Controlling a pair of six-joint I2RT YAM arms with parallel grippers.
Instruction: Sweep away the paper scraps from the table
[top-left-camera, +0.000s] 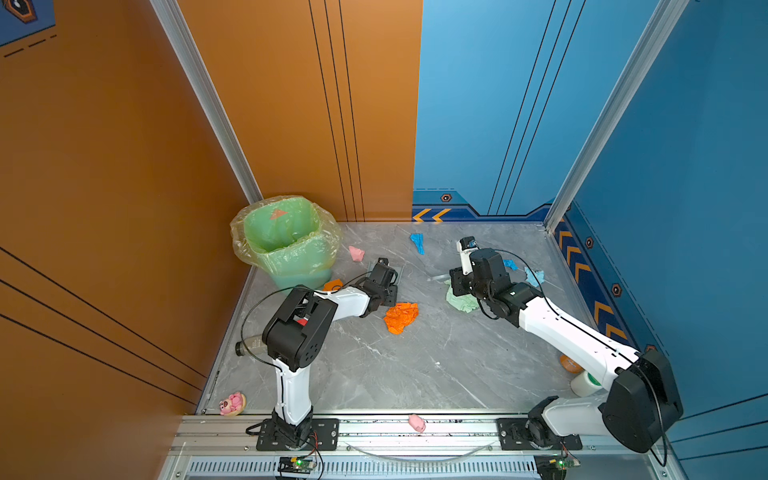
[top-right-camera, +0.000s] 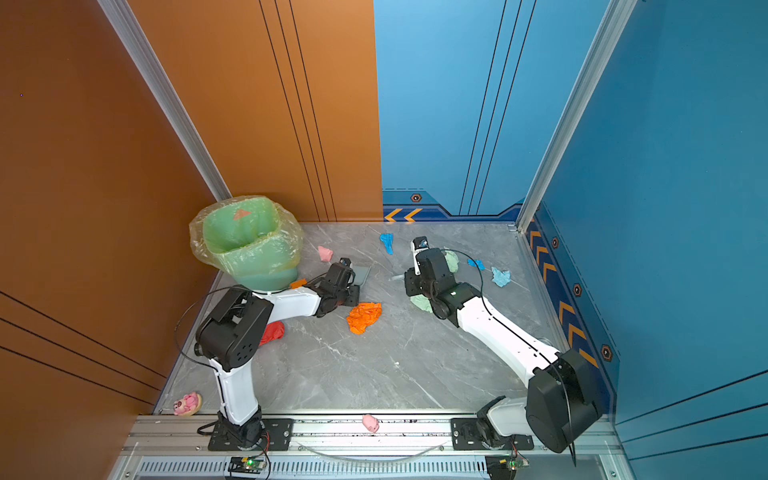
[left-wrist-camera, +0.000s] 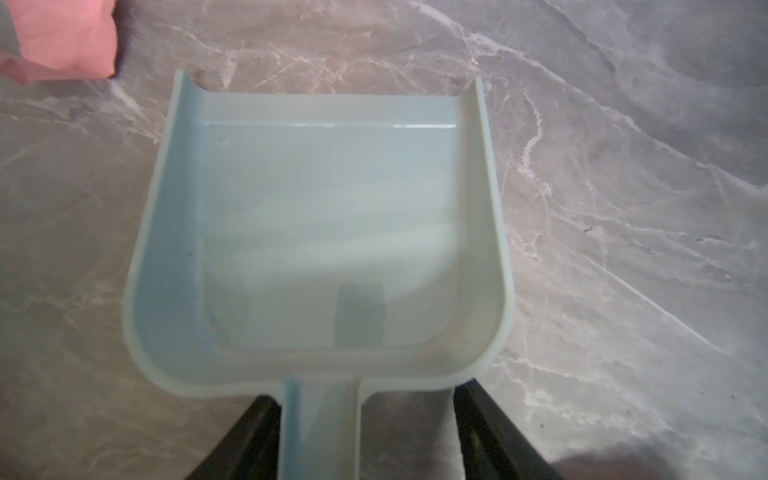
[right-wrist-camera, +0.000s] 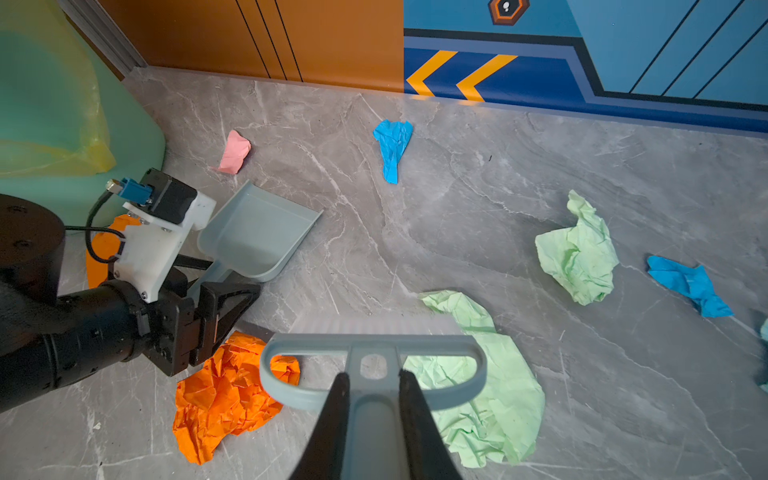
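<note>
The grey-blue dustpan lies flat on the table beside a pink scrap. My left gripper straddles the dustpan's handle: one finger touches it and the other stands off, so the gripper is open. My right gripper is shut on the brush. The bristles sit between an orange scrap and a pale green scrap. Further paper scraps: pale green, blue, blue, light blue, red under the left arm.
A green bin with a plastic liner stands at the back left corner. A pink pig toy lies on the front rail and another pink toy at the front left. A bottle and a white roll lie near the side edges.
</note>
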